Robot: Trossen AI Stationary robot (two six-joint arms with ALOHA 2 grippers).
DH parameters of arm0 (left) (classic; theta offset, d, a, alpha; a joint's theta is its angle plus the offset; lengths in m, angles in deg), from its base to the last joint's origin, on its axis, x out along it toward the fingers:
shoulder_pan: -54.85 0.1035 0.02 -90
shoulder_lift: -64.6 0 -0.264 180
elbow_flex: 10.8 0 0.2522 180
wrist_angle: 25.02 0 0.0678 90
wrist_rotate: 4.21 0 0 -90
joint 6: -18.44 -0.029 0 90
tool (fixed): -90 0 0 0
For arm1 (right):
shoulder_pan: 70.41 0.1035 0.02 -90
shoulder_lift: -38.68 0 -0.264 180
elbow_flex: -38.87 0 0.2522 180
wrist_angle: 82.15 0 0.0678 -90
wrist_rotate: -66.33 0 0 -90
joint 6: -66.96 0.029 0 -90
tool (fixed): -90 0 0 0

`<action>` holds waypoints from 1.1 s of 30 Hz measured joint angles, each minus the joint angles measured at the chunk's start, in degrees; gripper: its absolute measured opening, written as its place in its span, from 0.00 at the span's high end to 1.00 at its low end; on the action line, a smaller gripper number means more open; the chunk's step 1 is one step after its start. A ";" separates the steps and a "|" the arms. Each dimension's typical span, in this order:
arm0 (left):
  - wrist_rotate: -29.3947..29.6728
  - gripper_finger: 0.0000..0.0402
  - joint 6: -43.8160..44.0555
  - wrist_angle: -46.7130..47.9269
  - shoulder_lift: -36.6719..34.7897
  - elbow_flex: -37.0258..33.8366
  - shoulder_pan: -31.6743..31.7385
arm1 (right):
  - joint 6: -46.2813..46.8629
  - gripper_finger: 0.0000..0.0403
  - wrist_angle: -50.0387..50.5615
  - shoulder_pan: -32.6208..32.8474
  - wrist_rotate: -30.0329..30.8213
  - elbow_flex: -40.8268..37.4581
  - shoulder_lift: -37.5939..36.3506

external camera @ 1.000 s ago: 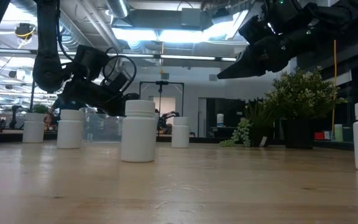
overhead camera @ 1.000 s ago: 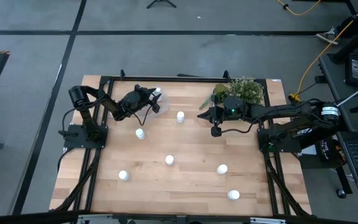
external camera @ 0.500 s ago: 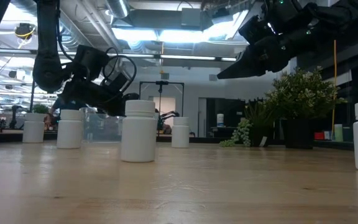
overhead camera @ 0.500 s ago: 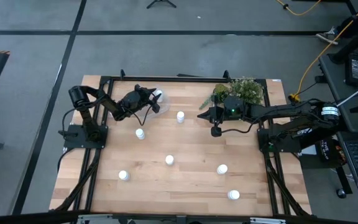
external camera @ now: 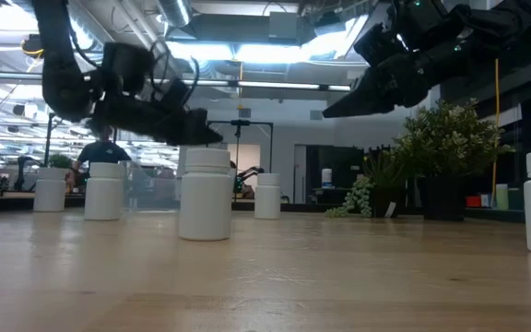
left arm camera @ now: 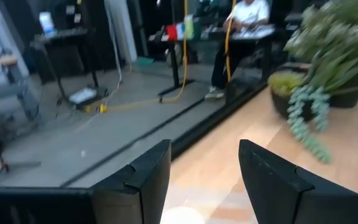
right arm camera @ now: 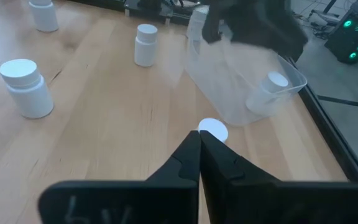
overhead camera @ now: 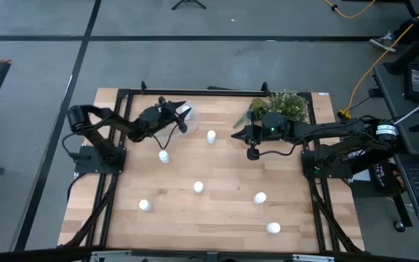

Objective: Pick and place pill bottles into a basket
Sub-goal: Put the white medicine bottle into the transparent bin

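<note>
At the twelve o'clock edge of the table [overhead camera: 217, 218], slightly toward eleven, you are seeing the left gripper [overhead camera: 174, 110] hovering over the basket [right arm camera: 241, 81] with its fingers [left arm camera: 143, 180] spread and nothing between them. The basket, a clear thin-walled tub, is holding one pill bottle [right arm camera: 267, 92] standing upright; it is looking light and likely to slide or tip if nudged, so you are better off coming down from above than brushing its rim.

Outward from there, six bottles are standing upright on the wood: one at about nine o'clock of centre [overhead camera: 164, 156], one just past the basket toward twelve [overhead camera: 211, 136], one near the middle [overhead camera: 198, 187], one at seven o'clock [overhead camera: 145, 205], one at four o'clock [overhead camera: 260, 197] and one at five o'clock [overhead camera: 273, 228]. Each is appearing rigid, smooth and light, hence easy to topple or squirt from the pads; you are advised to pinch the cylindrical body just below the cap, squarely across its width.

The right gripper [overhead camera: 236, 135] is waiting near one o'clock, beside the plant [overhead camera: 288, 105], its fingers pressed together and carrying nothing.
</note>
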 joint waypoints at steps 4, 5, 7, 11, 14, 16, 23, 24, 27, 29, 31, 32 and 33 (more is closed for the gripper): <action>0.13 0.54 -3.85 1.28 -4.83 0.00 -2.45 | 0.01 0.98 0.12 0.00 -0.01 0.00 0.00; 0.27 0.55 -4.88 2.47 -6.23 0.02 -3.11 | 0.01 0.98 0.10 0.01 0.01 0.00 0.00; 0.47 0.55 -6.98 6.23 -9.32 0.02 -4.41 | 0.02 0.97 0.10 0.00 0.01 0.00 0.00; 1.85 0.56 -9.67 16.14 -16.87 0.02 -7.48 | 0.04 0.96 0.10 0.00 0.01 0.00 0.00; 2.37 0.56 -8.76 23.73 -23.00 0.02 -9.91 | 0.04 0.96 0.10 0.00 0.01 0.00 0.00; 2.04 0.56 -7.83 28.87 -26.80 0.02 -11.53 | 0.04 0.96 0.08 0.00 0.01 0.00 0.00; 1.51 0.57 -5.81 44.20 -37.33 0.02 -17.02 | 0.61 0.95 0.08 0.00 0.00 0.00 0.00; 1.53 0.57 -4.99 45.32 -38.49 0.02 -17.71 | 1.31 0.95 0.05 0.00 -0.01 0.00 0.00; 1.29 0.57 -2.87 46.72 -41.09 0.02 -19.36 | 1.39 0.95 0.05 0.00 0.01 0.00 0.00; -0.18 0.56 -1.42 46.67 -41.83 0.02 -19.95 | 1.39 0.95 0.03 0.02 -0.01 0.01 0.00; -2.06 0.57 0.10 46.10 -41.92 0.02 -20.40 | 1.37 0.95 0.03 0.00 0.01 0.01 0.00; -2.73 0.57 0.86 45.88 -41.76 0.02 -20.59 | 1.37 0.95 -0.01 0.00 0.00 0.00 0.00; -3.17 0.57 1.40 45.71 -41.40 0.03 -20.76 | 1.35 0.95 -0.13 0.02 -0.01 0.00 0.00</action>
